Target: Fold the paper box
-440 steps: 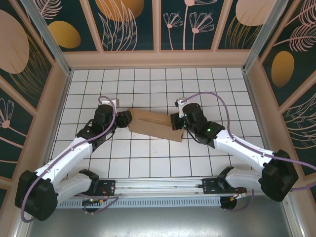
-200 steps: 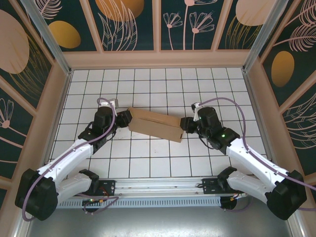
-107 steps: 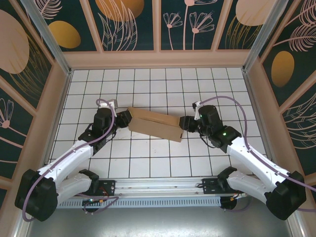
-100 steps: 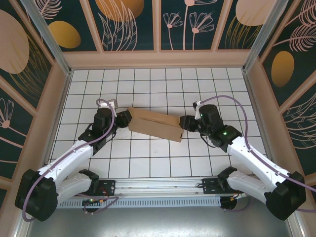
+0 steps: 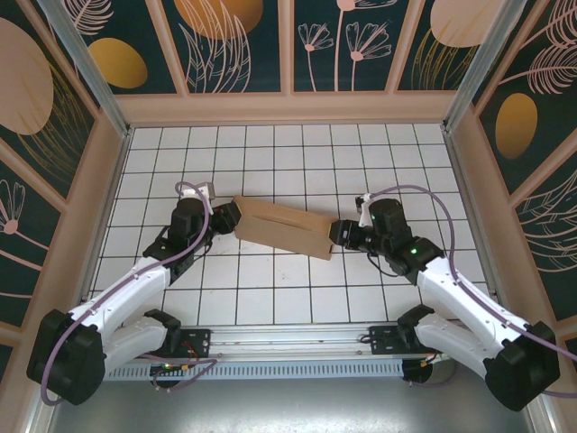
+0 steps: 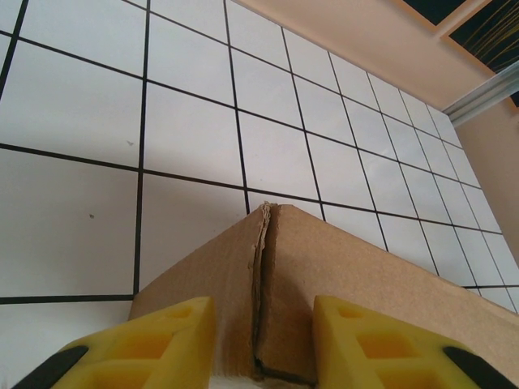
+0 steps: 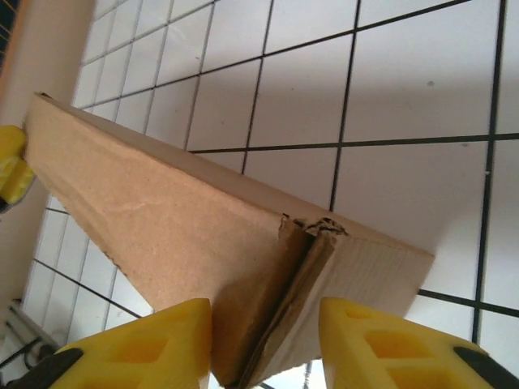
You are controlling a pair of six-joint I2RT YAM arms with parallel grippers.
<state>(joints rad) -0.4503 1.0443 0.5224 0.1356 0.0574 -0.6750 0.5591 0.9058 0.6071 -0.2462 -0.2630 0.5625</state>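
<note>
The paper box [image 5: 279,225] is a long brown cardboard box with raised sides, standing slantwise on the tiled table, between my two grippers. My left gripper [image 5: 227,216] is part open around its left end. In the left wrist view the yellow fingers [image 6: 146,340] sit on either side of the box's seamed corner [image 6: 324,275], with the gripper [image 6: 263,356] part open around it. My right gripper [image 5: 339,233] is at the right end. In the right wrist view the torn corner of the box [image 7: 162,211] fills the gap between the fingers, with the gripper [image 7: 266,340] part open and closing on it.
The white gridded table [image 5: 288,289] is walled by a wooden frame [image 5: 288,108] at the back and on both sides. A metal rail [image 5: 288,343] carrying the arm bases runs along the near edge. The far yellow finger [image 7: 10,162] of my left gripper shows past the box.
My right arm has drawn back to the right, from over the box's right part to its right end, and its jaws have reset there. The left gripper and the box have stayed put.
</note>
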